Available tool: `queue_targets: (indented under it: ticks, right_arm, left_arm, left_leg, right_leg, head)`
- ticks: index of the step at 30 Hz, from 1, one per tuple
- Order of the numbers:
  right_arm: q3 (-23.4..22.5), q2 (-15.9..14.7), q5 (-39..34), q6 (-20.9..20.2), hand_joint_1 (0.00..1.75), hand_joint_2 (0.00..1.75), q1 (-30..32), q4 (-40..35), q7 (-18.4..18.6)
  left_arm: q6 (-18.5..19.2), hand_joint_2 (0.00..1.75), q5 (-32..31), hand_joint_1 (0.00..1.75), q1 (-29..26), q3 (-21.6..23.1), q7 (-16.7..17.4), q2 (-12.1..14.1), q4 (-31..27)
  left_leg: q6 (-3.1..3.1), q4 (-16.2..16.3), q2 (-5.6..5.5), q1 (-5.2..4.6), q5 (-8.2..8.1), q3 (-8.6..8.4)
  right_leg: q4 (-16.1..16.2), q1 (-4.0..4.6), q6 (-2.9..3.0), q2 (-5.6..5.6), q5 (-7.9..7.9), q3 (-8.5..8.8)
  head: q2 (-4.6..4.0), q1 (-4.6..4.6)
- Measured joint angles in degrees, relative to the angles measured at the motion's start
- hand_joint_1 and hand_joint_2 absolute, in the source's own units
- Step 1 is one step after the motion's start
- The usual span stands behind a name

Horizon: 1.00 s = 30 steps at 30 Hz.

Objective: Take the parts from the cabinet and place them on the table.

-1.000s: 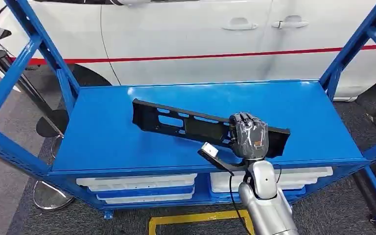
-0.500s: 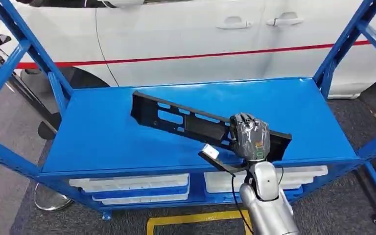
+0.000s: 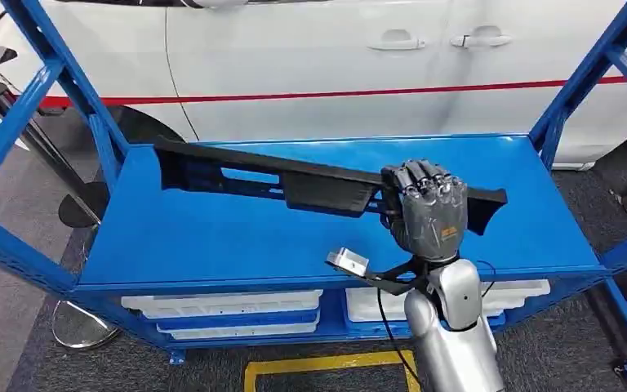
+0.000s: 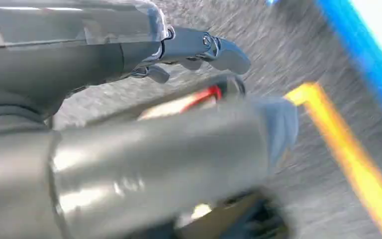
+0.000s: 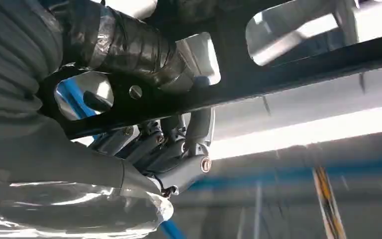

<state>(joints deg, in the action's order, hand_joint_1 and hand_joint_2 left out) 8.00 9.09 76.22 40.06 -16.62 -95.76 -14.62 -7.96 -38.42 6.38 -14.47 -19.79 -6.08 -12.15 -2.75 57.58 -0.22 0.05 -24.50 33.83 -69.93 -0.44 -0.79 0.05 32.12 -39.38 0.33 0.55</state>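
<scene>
Compared with the earlier head-view pictures, the part [image 3: 294,181] has been raised clear of the shelf [image 3: 212,237] and levelled: it was then tilted low over the blue surface with its slotted face on show, and it is now seen nearly edge-on, with its far end reaching to the rack's left rear post [image 3: 102,135]. The right robot hand [image 3: 426,208] has come up higher over the shelf with it. The rack, the car [image 3: 335,65] behind it and the trays are placed much as before.

The right robot hand is clamped on the part near its right end, fingers wrapped over the top edge; the part is held in the air above the shelf, slanting slightly down from its left end. In the right wrist view the fingers [image 5: 179,149] are seen curled round the black bar [image 5: 288,64].

The left wrist view is blurred. The left robot hand [image 4: 199,50] is seen against the grey floor [image 4: 298,45]; whether its fingers are apart or together cannot be told.

Below the shelf, white trays [image 3: 229,314] sit on the rack's lower level, cut off by the shelf edge; their contents are hidden.
</scene>
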Motion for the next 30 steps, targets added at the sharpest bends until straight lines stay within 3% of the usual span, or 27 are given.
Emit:
queue_targets:
  ticks: [1, 2, 3, 4, 6, 7, 8, 11, 12, 13, 14, 16, 17, 18, 19, 20, 22, 23, 26, 27, 28, 30]
  right_arm:
    - [0.4, 0.0, 0.4, 0.0, 1.75, 1.75, -0.1, -1.2, 0.5]
    - [1.0, 0.0, 0.6, 0.0, 1.75, 1.75, -0.1, -2.1, 1.1]
    - [1.3, 0.0, 0.7, 0.0, 1.75, 1.75, -0.1, -2.5, 1.3]
    - [2.1, -0.1, 1.1, 0.0, 1.75, 1.75, -0.1, -3.4, 1.7]
    - [3.3, -0.1, 1.3, 0.0, 1.75, 1.75, -0.1, -4.8, 2.0]
    - [4.1, -0.2, 1.3, 0.0, 1.75, 1.75, -0.1, -5.3, 2.0]
    - [4.8, -0.2, 1.3, 0.0, 1.75, 1.75, -0.1, -5.8, 1.9]
    - [6.4, -0.1, 0.4, 0.0, 1.75, 1.75, 0.4, -6.3, -0.3]
    - [7.0, 0.2, 0.1, -0.1, 1.75, 1.75, 0.6, -6.3, -1.5]
    - [7.5, 0.6, 0.1, -0.1, 1.75, 1.75, 0.6, -6.3, -2.2]
    - [8.0, 0.9, -0.1, -0.1, 1.75, 1.75, 0.6, -6.3, -2.7]
    - [9.2, 1.7, -1.1, -0.1, 1.75, 1.75, 0.6, -6.3, -3.6]
    - [9.5, 1.8, -1.5, -0.1, 1.75, 1.75, 0.6, -6.2, -3.9]
    - [9.8, 2.0, -2.1, -0.1, 1.75, 1.75, 0.6, -6.1, -4.5]
    - [10.0, 2.3, -2.5, -0.1, 1.75, 1.75, 0.6, -5.9, -5.1]
    - [10.2, 2.6, -2.9, -0.1, 1.75, 1.75, 0.6, -5.6, -5.6]
    - [10.6, 3.3, -3.7, -0.1, 1.75, 1.75, 0.6, -5.2, -6.3]
    - [10.8, 3.5, -4.0, -0.1, 1.75, 1.75, 0.6, -5.0, -6.6]
    - [11.1, 3.7, -4.4, -0.1, 1.75, 1.75, 0.6, -4.3, -7.1]
    - [11.3, 3.7, -4.4, -0.1, 1.75, 1.75, 0.6, -4.1, -7.4]
    - [11.4, 3.8, -4.4, -0.1, 1.75, 1.75, 0.6, -4.0, -7.6]
    - [11.7, 4.0, -4.5, -0.1, 1.75, 1.75, 0.7, -3.9, -7.7]
  left_arm:
    - [-0.4, 1.75, 0.6, 0.00, 0.0, -0.7, -1.4, -0.1, 0.0]
    - [-0.7, 1.75, 0.8, 0.00, 0.0, -1.2, -2.5, -0.1, 0.0]
    - [-0.7, 1.75, 1.0, 0.00, 0.0, -1.5, -2.9, -0.1, 0.0]
    - [-1.0, 1.75, 1.1, 0.00, 0.0, -1.9, -3.4, -0.3, 0.0]
    - [-1.5, 1.75, 0.9, 0.00, 0.1, -2.4, -3.8, -0.3, 0.0]
    - [-1.8, 1.75, 0.6, 0.00, 0.1, -2.6, -3.9, -0.4, 0.0]
    - [-1.9, 1.75, 0.4, 0.00, 0.3, -2.8, -3.9, -0.4, 0.0]
    - [-1.8, 1.75, -0.4, 0.00, 0.3, -2.9, -3.9, -0.5, 0.0]
    - [-2.0, 1.75, -0.9, 0.00, 0.3, -2.9, -3.9, -0.5, 0.0]
    - [-2.3, 1.75, -1.3, 0.00, 0.2, -2.9, -3.9, -0.5, 0.0]
    - [-2.6, 1.75, -1.5, 0.00, 0.3, -2.9, -3.9, -0.5, 0.0]
    - [-3.5, 1.75, -2.2, 0.00, 0.2, -2.9, -3.6, -0.7, 0.0]
    - [-3.8, 1.75, -2.5, 0.00, 0.1, -2.9, -3.4, -0.8, 0.0]
    - [-4.3, 1.75, -2.8, 0.00, -0.1, -2.9, -3.3, -0.8, 0.0]
    - [-4.8, 1.75, -3.0, 0.00, -0.2, -2.9, -3.3, -0.8, 0.0]
    - [-5.2, 1.75, -3.0, 0.00, -0.2, -2.9, -3.2, -0.8, 0.0]
    - [-5.9, 1.75, -3.0, 0.00, -0.1, -2.9, -3.3, -0.8, 0.0]
    - [-6.1, 1.75, -2.9, 0.00, 0.1, -2.9, -3.4, -0.8, 0.0]
    - [-6.1, 1.75, -2.2, 0.00, -0.1, -2.9, -3.6, -0.8, 0.0]
    - [-5.8, 1.75, -1.5, 0.00, -0.1, -3.1, -3.1, -0.8, 0.0]
    - [-5.4, 1.75, -1.0, 0.00, -0.1, -3.5, -2.4, -0.8, 0.0]
    - [-4.8, 1.75, -0.6, 0.00, 0.0, -4.2, -1.7, -0.8, 0.0]
  left_leg:
    - [-0.03, 0.0, -0.01, -0.01, -0.02, -0.01]
    - [-0.04, 0.0, -0.01, 0.01, -0.03, -0.02]
    - [-0.02, 0.0, -0.03, 0.02, -0.07, -0.07]
    - [0.07, 0.2, -0.05, 0.07, -0.15, -0.06]
    - [0.55, 0.8, -0.12, 0.20, -0.54, -0.04]
    - [0.90, 1.3, -0.14, 0.03, -0.88, 0.23]
    - [1.29, 1.9, -0.17, -0.22, -1.22, 0.58]
    - [1.98, 1.7, -0.09, 0.03, -1.01, 0.58]
    - [2.33, 2.0, -0.09, 0.14, -1.47, 0.85]
    - [2.62, 3.4, -0.08, 0.27, -2.50, 1.18]
    - [2.82, 6.4, -0.08, 0.28, -4.40, 2.55]
    - [3.15, 15.3, -0.08, 0.42, -8.50, 6.77]
    - [3.24, 18.6, -0.07, 0.45, -9.27, 8.44]
    - [3.21, 19.3, -0.07, 0.47, -8.76, 8.90]
    - [3.12, 17.6, -0.07, 0.48, -7.23, 8.19]
    - [2.98, 13.9, -0.07, 0.48, -4.86, 6.42]
    - [2.46, 4.0, -0.04, 0.48, -0.53, 1.52]
    - [2.27, 1.9, -0.08, 0.14, -1.32, 0.63]
    - [1.62, 1.9, -0.20, -0.18, -0.99, 0.87]
    - [1.08, 1.3, -0.20, 0.20, -0.61, 0.69]
    - [0.78, 0.9, -0.07, 0.43, -0.29, 0.49]
    - [0.26, 0.9, -0.03, 0.34, -0.24, 0.56]
  right_leg:
    - [-4.1, 0.00, -0.15, 0.00, 1.54, -2.01]
    - [-6.1, -0.07, -0.29, -0.01, 1.68, -3.13]
    - [-5.8, -0.23, -0.44, -0.03, 0.71, -3.07]
    - [-3.2, -0.42, -0.53, -0.04, -1.35, -1.90]
    - [5.5, -0.68, -0.60, -0.08, -5.86, 2.60]
    - [8.6, -0.79, -0.54, -0.05, -5.91, 3.99]
    - [9.6, -0.33, -0.07, 0.03, -5.39, 4.44]
    - [9.4, -0.15, 0.82, 0.29, -5.69, 4.20]
    - [9.9, -0.46, 1.37, 0.18, -5.97, 4.45]
    - [9.9, -0.45, 1.67, 0.06, -5.97, 4.55]
    - [9.9, -0.43, 1.98, -0.01, -5.94, 4.52]
    - [9.9, -0.21, 2.16, -0.13, -5.93, 4.48]
    - [9.9, -0.11, 2.21, -0.16, -5.91, 4.48]
    - [9.9, -0.06, 2.21, -0.15, -5.90, 4.49]
    - [9.8, -0.04, 2.21, -0.12, -5.90, 4.50]
    - [9.8, -0.04, 2.20, -0.08, -5.90, 4.53]
    - [9.8, -0.04, 2.07, -0.04, -5.82, 4.60]
    - [9.5, 0.41, 1.80, -0.03, -5.68, 4.41]
    - [10.1, 0.07, 0.84, -0.09, -6.07, 4.48]
    - [10.0, 0.14, 0.49, -0.07, -6.03, 4.49]
    - [9.2, 0.12, 0.27, -0.09, -5.40, 4.29]
    - [3.7, 0.08, 0.04, -0.04, -1.57, 1.64]
  head:
    - [0.00, 0.04]
    - [0.00, 0.02]
    - [0.00, 0.02]
    - [0.00, 0.02]
    - [0.00, 0.04]
    - [0.00, 0.00]
    - [0.00, 0.07]
    - [0.00, 0.02]
    - [0.00, 0.07]
    - [0.00, 0.04]
    - [0.00, 0.11]
    - [0.00, 0.04]
    - [0.00, 0.04]
    - [0.00, 0.04]
    - [0.00, 0.07]
    - [0.00, 0.04]
    - [0.00, 0.04]
    - [0.00, 0.04]
    - [0.00, 0.02]
    - [0.00, 0.02]
    - [0.00, 0.04]
    - [0.00, 0.04]
